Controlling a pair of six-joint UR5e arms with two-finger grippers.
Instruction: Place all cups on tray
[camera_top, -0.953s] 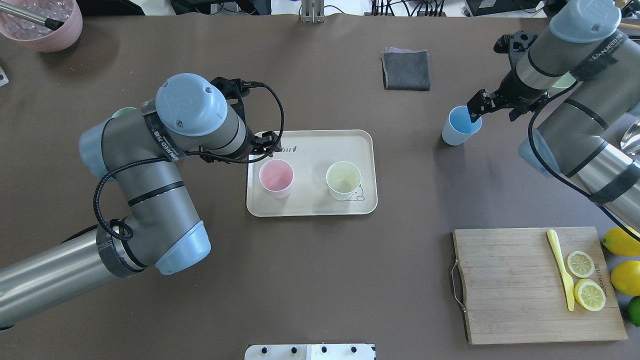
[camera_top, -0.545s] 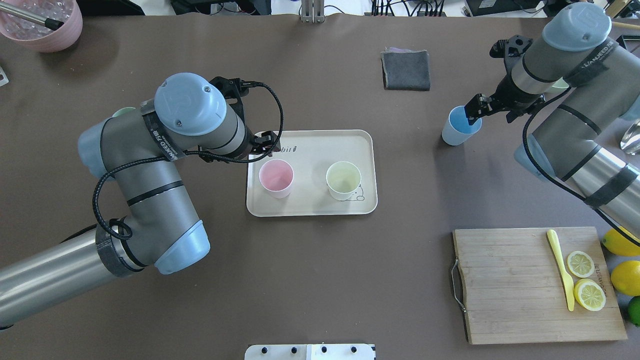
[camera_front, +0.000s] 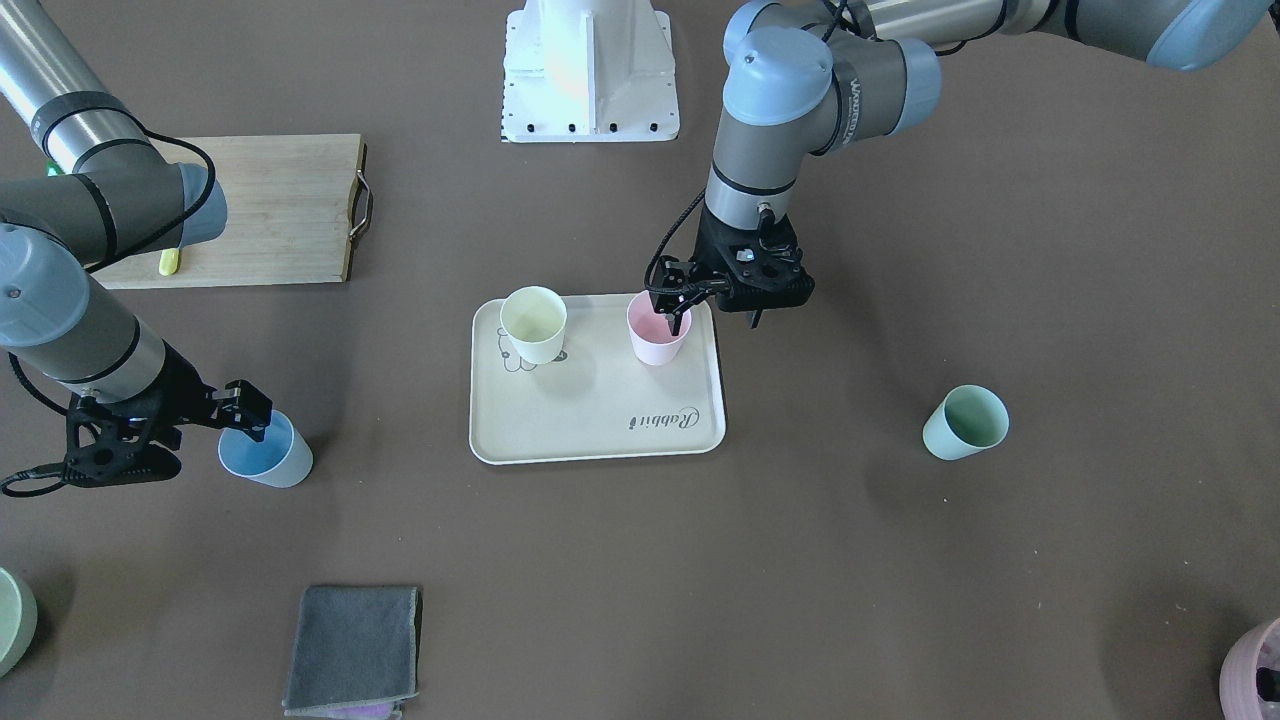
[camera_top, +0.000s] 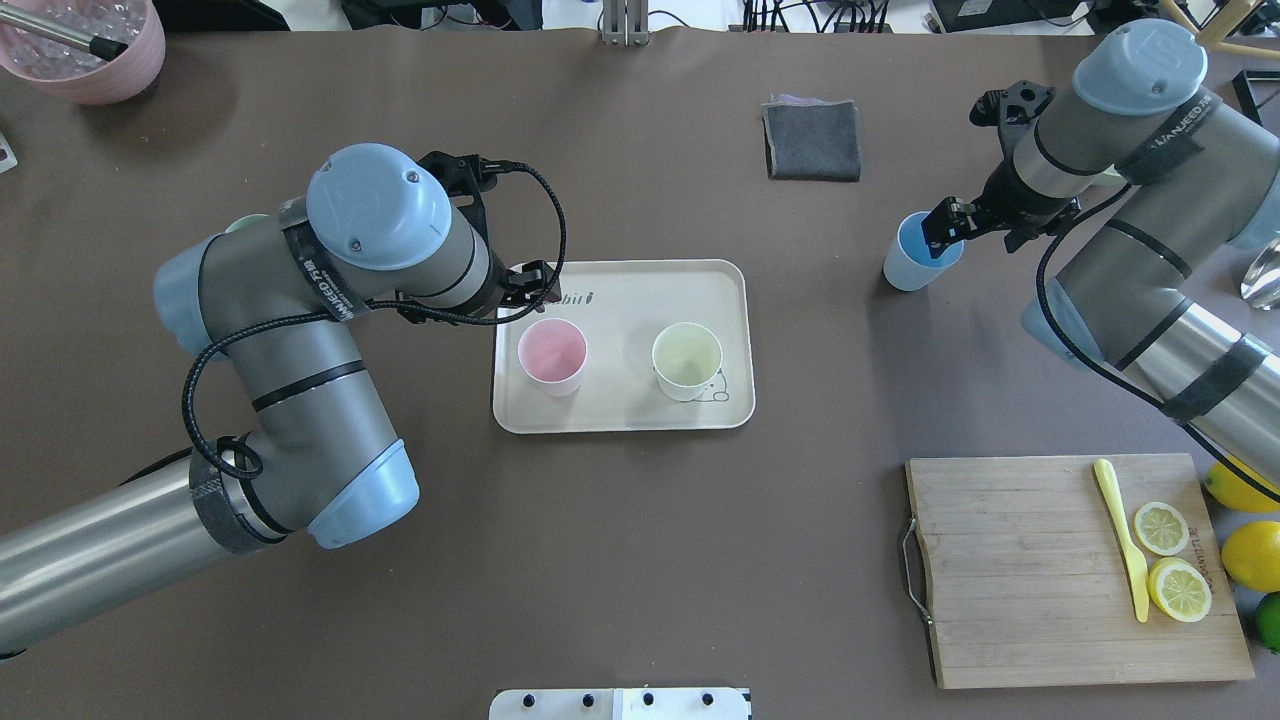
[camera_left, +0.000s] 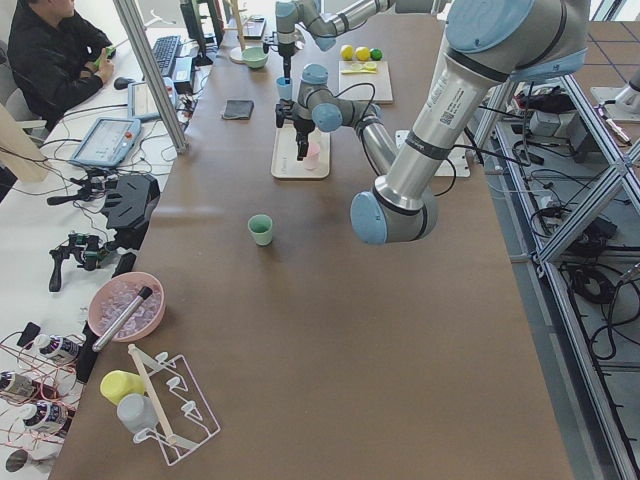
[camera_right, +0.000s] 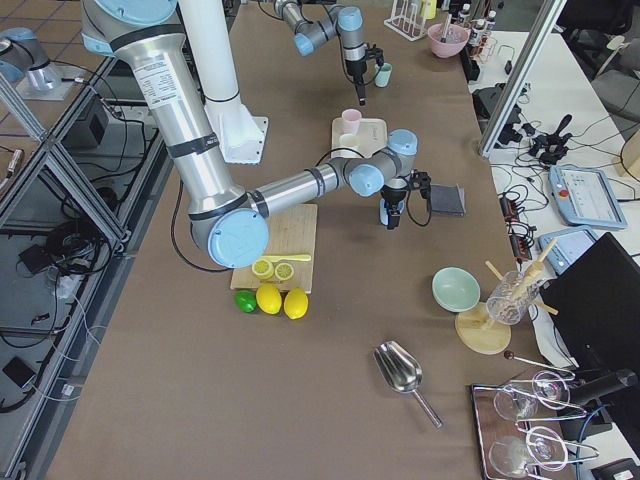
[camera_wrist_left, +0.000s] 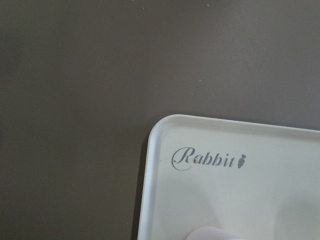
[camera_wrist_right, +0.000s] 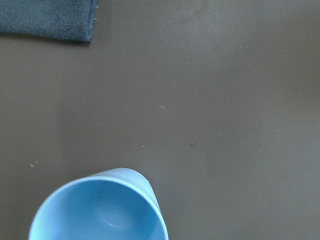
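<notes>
While tray (camera_top: 620, 325) lies lengthwise left-right, pink cup (camera_top: 551, 355), yellow cup (camera_top: 686, 360) upright

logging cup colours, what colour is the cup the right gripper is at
Light blue; the cup shows best in the right wrist view.

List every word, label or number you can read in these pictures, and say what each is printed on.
"Rabbit", in script with a small carrot after it: on the tray.
White lettering on the black strap around the left arm: too blurred to read with certainty.
Small mark near one edge of the cutting board: too small to read.
</notes>
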